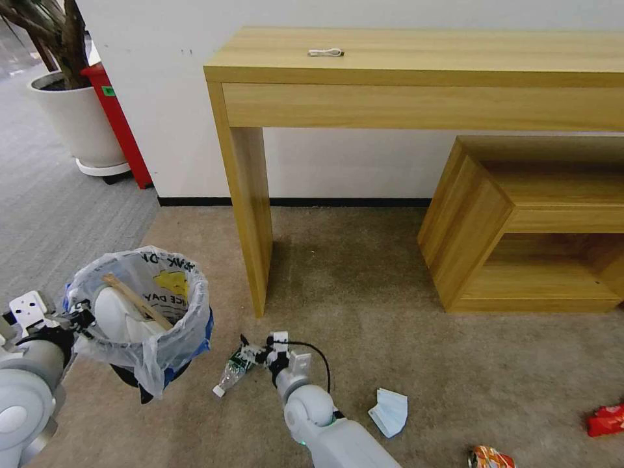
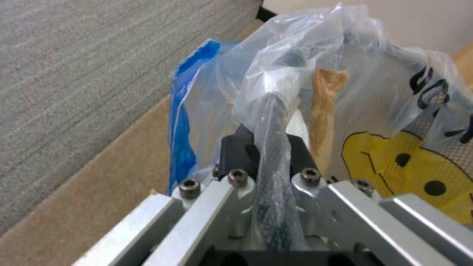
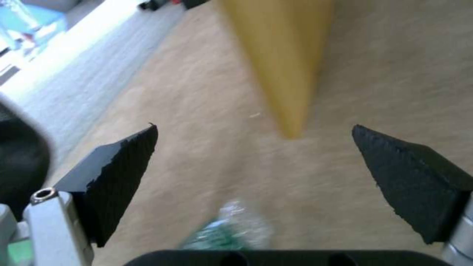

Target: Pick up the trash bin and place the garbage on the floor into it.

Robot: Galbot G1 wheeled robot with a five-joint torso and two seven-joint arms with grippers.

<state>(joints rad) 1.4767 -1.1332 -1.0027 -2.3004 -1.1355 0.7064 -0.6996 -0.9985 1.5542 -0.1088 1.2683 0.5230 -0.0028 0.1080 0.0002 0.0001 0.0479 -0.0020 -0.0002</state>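
The right gripper [image 1: 250, 354] is nearest, low over the floor [image 1: 364, 286] with its black fingers [image 3: 116, 173] spread wide. The plastic bottle [image 1: 232, 374] lies just beneath and between them, in front of the table leg [image 1: 250, 214].

The bottle looks empty and partly crushed, so I judge it light, thin-walled and slippery; it will likely dent or roll away if pinched off-centre. Its mid-body, across the narrow width, seems the best place to hold, not the cap end.

The left gripper [image 1: 83, 316] is clamped on the rim of the trash bin [image 1: 140, 312], bag film pinched in with it, holding the bin up off the floor to the left of the table leg. The bin hangs from one edge and the liner is soft and crinkly, so it may tilt or sway. A wooden stick [image 1: 135, 300] and a white slipper [image 1: 120, 318] already sit inside, the stick poking toward the rim and narrowing the opening.

To the right of the table leg lie a pale blue mask [image 1: 390, 411], farther on a crushed orange can [image 1: 489, 457] and a red wrapper [image 1: 606, 419], all well apart. The table leg stands close behind the bottle and limits forward reach.
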